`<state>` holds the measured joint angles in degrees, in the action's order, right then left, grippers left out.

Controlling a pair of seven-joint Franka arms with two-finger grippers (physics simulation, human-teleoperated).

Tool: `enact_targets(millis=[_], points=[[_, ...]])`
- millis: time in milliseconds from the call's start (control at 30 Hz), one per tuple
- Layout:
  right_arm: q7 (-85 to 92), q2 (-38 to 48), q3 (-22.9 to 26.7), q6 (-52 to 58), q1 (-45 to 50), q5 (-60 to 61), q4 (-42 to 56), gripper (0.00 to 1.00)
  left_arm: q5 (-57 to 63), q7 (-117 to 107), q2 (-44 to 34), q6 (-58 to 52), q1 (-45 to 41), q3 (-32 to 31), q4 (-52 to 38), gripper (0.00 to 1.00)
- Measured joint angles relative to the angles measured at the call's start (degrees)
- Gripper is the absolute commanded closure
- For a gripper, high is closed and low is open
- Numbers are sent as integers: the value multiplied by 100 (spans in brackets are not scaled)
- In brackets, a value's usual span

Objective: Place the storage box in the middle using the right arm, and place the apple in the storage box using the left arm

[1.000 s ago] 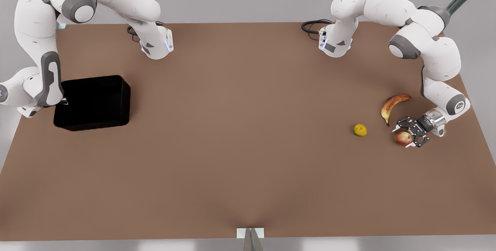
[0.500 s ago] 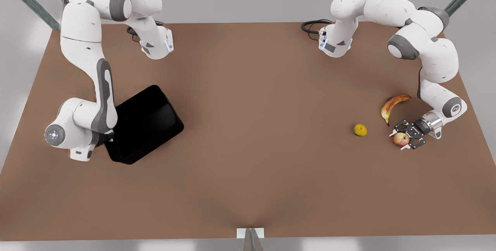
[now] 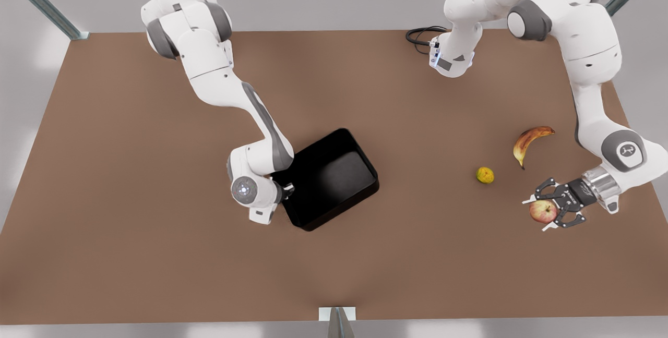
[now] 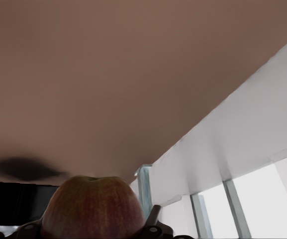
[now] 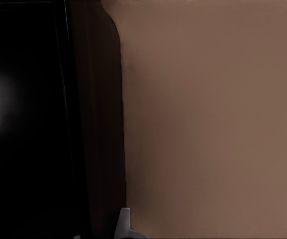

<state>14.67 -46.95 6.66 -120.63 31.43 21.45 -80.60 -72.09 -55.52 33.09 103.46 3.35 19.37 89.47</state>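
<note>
The box (image 3: 330, 177) sat tilted near the table's (image 3: 130, 254) middle, the right gripper (image 3: 286, 190) at its rim on the front view's left; its fingers I could not make out. Well away from the box, beyond the citrus (image 3: 485, 174) and banana (image 3: 528, 142), the left gripper (image 3: 544, 212) was clamped around the apple (image 3: 543, 212).

We see the right gripper (image 3: 286, 192) mostly hidden behind its own wrist at the storage box's (image 3: 334, 176) eight o'clock rim. In the left wrist view, the frame's edge cuts the apple (image 4: 93, 206) at six o'clock.
</note>
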Motion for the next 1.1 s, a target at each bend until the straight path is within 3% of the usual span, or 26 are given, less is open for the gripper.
enact_targets(millis=[167, 233, 267, 367, 433, 500, 533, 567, 667, 767, 933, 1000, 1100], points=[[26, -16, -42, -179, 4, 7, -9, 0, 1827, -1441, -211, 180, -62, -1879, -976, 45], [53, 313, -37, 4, -47, 26, -3, 0, 2621, -2194, -372, 216, -765, -1966, -986, 45], [38, 666, -2, 449, -175, 26, 1, 0, 2916, -2748, -440, 490, -1088, -1974, -987, 45], [76, 2175, 447, 2765, -1409, -318, -6, 0, 3380, -5104, -407, 1040, -1730, -3001, -1303, 45], [62, 3069, 461, 3492, -2091, -1345, -175, 0, 2921, -6054, -326, 1598, -2396, -2999, -1481, 45], [76, 3787, 461, 3710, -2450, -1924, -530, 0, 1540, -6639, -35, 1928, -3059, -2990, -1677, 42], [87, 3886, 477, 3908, -2477, -2116, -507, 0, 653, -6647, 103, 1935, -3409, -2971, -1646, 35], [88, 3886, 485, 3990, -2444, -2127, -488, 0, -100, -6618, 324, 1934, -3634, -2975, -1626, 0], [88, 3931, 525, 3995, -2508, -2207, -448, 0, -718, -6566, 426, 1909, -3681, -2990, -1514, 0], [92, 3912, 524, 3995, -2430, -2207, -448, 0, 1325, -5692, 332, 1276, -3621, -2923, -1533, 0], [12, 3048, 735, 4204, -2366, -2182, 83, 0, 5546, -5580, 509, 1588, -3577, -2915, -1402, 0], [5, 2583, 766, 4180, -2407, -2189, 794, 0, 6623, -5678, 610, 1790, -3587, -2928, -1399, 0], [7, 2541, 776, 4040, -2431, -2285, 932, 0, 7668, -6188, 772, 1919, -3633, -2987, -1460, 0]])
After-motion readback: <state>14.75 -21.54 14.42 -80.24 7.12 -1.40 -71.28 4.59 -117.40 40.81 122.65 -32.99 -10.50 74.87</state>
